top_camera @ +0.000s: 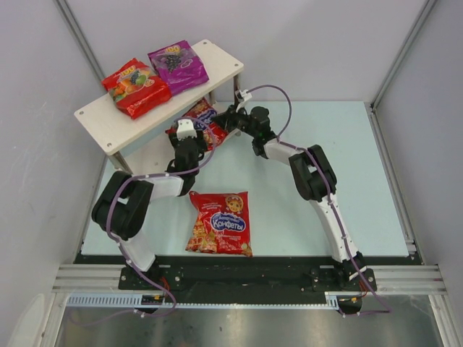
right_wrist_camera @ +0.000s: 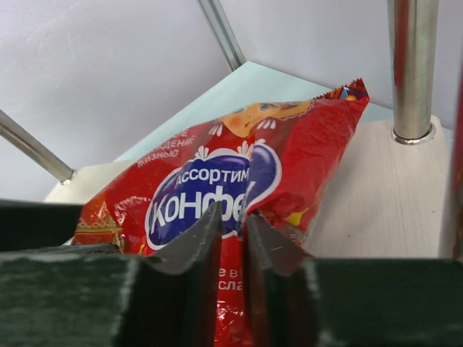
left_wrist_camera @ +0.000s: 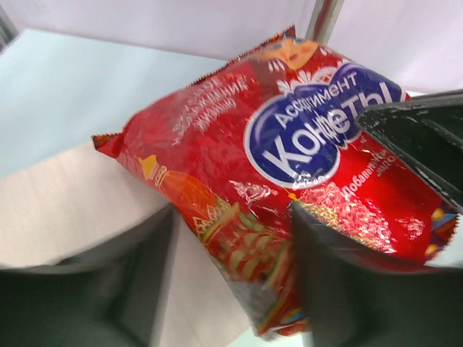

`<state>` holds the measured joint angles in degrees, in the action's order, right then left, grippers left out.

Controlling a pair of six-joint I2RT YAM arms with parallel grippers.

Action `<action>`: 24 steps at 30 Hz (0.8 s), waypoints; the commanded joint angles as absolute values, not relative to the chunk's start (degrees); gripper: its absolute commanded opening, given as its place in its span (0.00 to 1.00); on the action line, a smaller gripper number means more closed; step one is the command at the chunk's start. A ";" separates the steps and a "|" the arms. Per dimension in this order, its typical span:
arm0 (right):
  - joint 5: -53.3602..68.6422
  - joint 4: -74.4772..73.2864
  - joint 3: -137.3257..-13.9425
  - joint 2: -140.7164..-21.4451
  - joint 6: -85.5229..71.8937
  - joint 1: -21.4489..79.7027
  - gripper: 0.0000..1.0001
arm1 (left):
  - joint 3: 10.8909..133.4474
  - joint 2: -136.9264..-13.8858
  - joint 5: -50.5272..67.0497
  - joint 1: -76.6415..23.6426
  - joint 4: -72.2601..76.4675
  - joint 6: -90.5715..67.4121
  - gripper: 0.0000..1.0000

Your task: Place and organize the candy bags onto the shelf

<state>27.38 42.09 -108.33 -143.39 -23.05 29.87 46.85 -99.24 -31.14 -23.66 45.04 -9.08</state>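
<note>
- Pale blue table (top_camera: pixel 289 195) fills the middle of the top view, with grey walls around it. The shelf (top_camera: pixel 224 65) stands at the upper left.
- Done, as I judge it: the fruit bag (top_camera: pixel 136 88) and the purple bag (top_camera: pixel 177 65) lie side by side on the top board (top_camera: pixel 101 119), touching each other.
- In hand: a red bag with a blue oval (right_wrist_camera: pixel 195 195) lies on the lower board (right_wrist_camera: pixel 376 195), with both claws at it.
- The right claw (right_wrist_camera: pixel 233 217) is nearly closed and pinches a fold at that bag's near edge.
- The left claw (left_wrist_camera: pixel 231 217) stands open. The bag's corner lies between its fingers (left_wrist_camera: pixel 362 289), and bare board shows beside one of them.
- Left to do: the last red bag (top_camera: pixel 221 223) lies flat on the table at lower centre, well apart from the shelf and not held.
- Three of the four bags look placed. The fourth, and perhaps some straightening, remains.
</note>
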 commanded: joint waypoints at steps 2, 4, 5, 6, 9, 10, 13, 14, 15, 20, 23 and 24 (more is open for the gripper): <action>28.04 49.12 -104.69 -140.37 -24.87 29.01 0.47 | 45.36 -95.81 -32.08 -23.20 48.87 -10.28 0.96; 27.60 51.85 -100.31 -138.44 -26.44 28.04 0.58 | 43.95 -93.27 -31.73 -23.29 47.91 -10.90 1.00; 27.16 53.25 -98.72 -136.60 -26.98 27.17 0.60 | 43.42 -92.03 -31.47 -23.29 47.47 -10.99 1.00; 27.07 53.96 -97.22 -135.63 -27.42 26.64 0.62 | 42.81 -90.89 -31.46 -23.55 47.11 -11.42 1.00; 26.89 57.72 -90.02 -131.67 -29.53 24.96 0.65 | 39.65 -85.88 -31.73 -24.34 45.71 -12.39 1.00; 26.89 58.53 -88.09 -130.70 -29.97 24.61 0.68 | 38.16 -84.56 -31.99 -24.78 44.66 -12.48 1.00; 27.33 60.64 -81.23 -126.57 -31.29 23.47 0.73 | 35.70 -79.64 -33.66 -26.89 42.12 -12.92 1.00; 27.25 61.17 -77.73 -125.43 -31.72 23.38 0.74 | 35.25 -76.76 -34.27 -27.59 41.14 -13.09 1.00; 27.16 61.17 -75.96 -122.55 -32.08 22.94 0.75 | 34.64 -75.25 -35.15 -29.34 40.00 -13.97 1.00; 21.20 52.86 -62.95 -111.73 -34.28 23.90 0.86 | 31.56 -65.67 -41.29 -38.04 26.40 -19.14 1.00; 12.41 48.53 -51.45 -102.07 -33.14 28.20 0.89 | 28.58 -57.77 -46.40 -44.63 14.97 -27.12 1.00; 10.04 48.17 -44.98 -99.26 -32.87 29.87 0.92 | 27.43 -55.13 -47.10 -47.87 12.77 -29.33 1.00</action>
